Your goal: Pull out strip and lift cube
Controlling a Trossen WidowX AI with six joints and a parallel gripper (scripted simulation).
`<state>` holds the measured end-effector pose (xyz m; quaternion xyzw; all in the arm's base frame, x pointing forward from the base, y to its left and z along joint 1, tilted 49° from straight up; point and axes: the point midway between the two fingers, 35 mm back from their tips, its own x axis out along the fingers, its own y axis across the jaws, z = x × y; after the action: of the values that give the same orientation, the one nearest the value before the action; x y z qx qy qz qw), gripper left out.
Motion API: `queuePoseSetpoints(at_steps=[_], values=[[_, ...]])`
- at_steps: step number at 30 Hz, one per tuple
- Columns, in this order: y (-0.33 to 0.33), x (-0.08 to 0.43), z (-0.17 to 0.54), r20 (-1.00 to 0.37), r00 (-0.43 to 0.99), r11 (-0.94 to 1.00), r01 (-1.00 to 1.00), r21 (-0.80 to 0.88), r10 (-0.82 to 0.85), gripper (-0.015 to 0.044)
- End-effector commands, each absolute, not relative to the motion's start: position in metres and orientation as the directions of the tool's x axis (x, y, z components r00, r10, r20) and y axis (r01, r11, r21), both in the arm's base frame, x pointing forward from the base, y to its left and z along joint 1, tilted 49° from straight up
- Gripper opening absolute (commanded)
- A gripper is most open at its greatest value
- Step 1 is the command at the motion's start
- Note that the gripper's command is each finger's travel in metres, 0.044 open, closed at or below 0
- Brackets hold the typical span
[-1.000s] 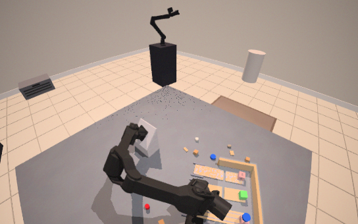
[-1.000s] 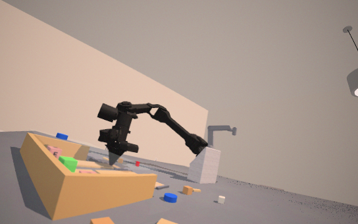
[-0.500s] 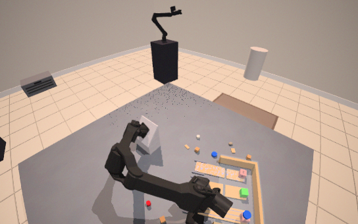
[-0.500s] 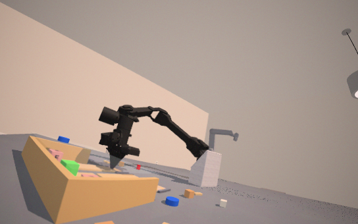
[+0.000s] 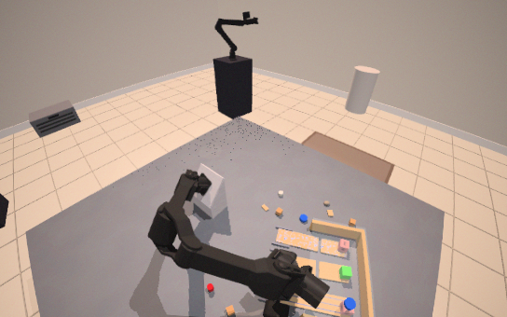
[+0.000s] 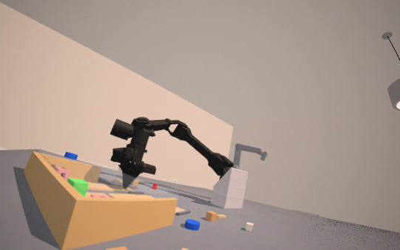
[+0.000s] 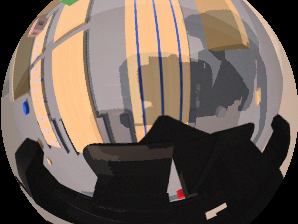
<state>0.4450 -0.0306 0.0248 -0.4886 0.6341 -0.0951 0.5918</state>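
Note:
A spotted strip (image 5: 296, 239) (image 7: 40, 105) has a gap before its far piece, which carries a pink lettered cube (image 5: 344, 245) (image 7: 37, 27). A plain strip (image 7: 75, 85) also has a gap; its far piece (image 5: 331, 271) carries a green cube (image 5: 346, 272) (image 6: 78, 187). A strip with blue lines (image 5: 331, 302) (image 7: 150, 40) shows no gap in the wrist view; a pink cube stands at its far end in the top view, partly hidden by a blue disc (image 5: 349, 303). My gripper (image 6: 126, 187) (image 7: 162, 120) is shut and empty, pointing down near the blue-lined strip's near end, which it hides.
A wooden wall (image 5: 364, 270) (image 6: 125, 220) encloses the strips' far ends. Dark rails flank the strips. Outside are a blue disc (image 5: 303, 218) (image 6: 192, 224), an orange cube (image 5: 279, 212) (image 6: 211, 216), a white cube (image 5: 280, 193) (image 6: 249, 226) and a red piece (image 5: 210, 287) (image 6: 154, 186).

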Motion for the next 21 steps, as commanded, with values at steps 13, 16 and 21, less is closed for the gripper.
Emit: queuePoseSetpoints(at_steps=[13,16,21], values=[[-0.046,0.423,0.03,-0.656,0.17,0.507,-0.506,-0.698,-0.735,0.0],[-0.048,0.419,0.031,-0.656,0.169,0.507,-0.506,-0.698,-0.735,0.0],[-0.052,0.413,0.033,-0.656,0.169,0.506,-0.506,-0.698,-0.736,0.0]])
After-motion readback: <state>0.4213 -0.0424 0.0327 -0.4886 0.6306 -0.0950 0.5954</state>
